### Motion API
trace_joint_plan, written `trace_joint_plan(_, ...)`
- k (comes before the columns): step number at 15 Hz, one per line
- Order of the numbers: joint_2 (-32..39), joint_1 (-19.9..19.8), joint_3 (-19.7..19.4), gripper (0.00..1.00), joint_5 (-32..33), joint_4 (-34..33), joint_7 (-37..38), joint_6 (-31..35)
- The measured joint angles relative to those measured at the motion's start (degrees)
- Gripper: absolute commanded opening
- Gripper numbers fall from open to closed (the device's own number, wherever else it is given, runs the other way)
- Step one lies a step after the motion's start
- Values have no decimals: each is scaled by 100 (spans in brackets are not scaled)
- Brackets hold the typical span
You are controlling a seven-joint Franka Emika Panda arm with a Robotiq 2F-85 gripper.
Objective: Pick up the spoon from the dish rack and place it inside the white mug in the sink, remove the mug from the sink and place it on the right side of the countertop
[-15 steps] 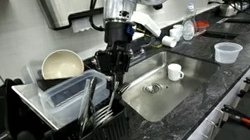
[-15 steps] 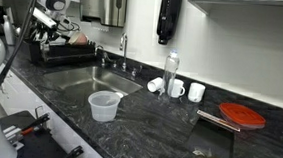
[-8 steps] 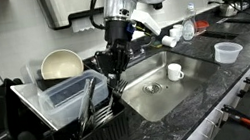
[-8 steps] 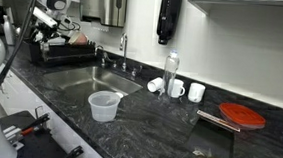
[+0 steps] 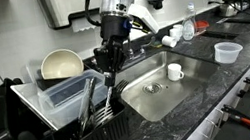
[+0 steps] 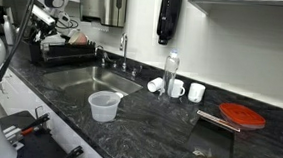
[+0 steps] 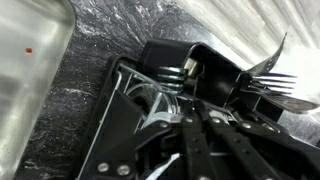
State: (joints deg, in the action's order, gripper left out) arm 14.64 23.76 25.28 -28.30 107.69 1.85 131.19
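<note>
The black dish rack [image 5: 68, 125] stands left of the steel sink [image 5: 155, 98]; it also shows far left in an exterior view [image 6: 63, 54]. My gripper [image 5: 107, 78] hangs low over the rack's cutlery [image 5: 92, 104]. In the wrist view its dark fingers [image 7: 187, 105] lie close together above silver cutlery, with forks [image 7: 272, 82] in a black holder. I cannot single out the spoon or tell whether anything is between the fingers. The white mug [image 5: 175, 71] stands upright in the sink's right part, well apart from the gripper. The black marbled countertop [image 5: 248, 45] runs to the right.
A cream bowl [image 5: 60, 63] and grey containers sit in the rack. A translucent tub [image 5: 227, 52] stands on the counter right of the sink. The tap [image 6: 122, 50], a bottle [image 6: 171, 71], three more white mugs [image 6: 187, 90] and a red lid [image 6: 243, 116] stand along the counter.
My gripper and wrist have shifted slightly to the left over the rack's cutlery. The mug and the other things have not moved.
</note>
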Motion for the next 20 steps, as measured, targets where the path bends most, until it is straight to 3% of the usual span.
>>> trace_joint_plan(7,-233,15,66,1,5,-103,0,93)
trace_joint_plan(20,-1174,-45,-156,1,149,-92,-5,98)
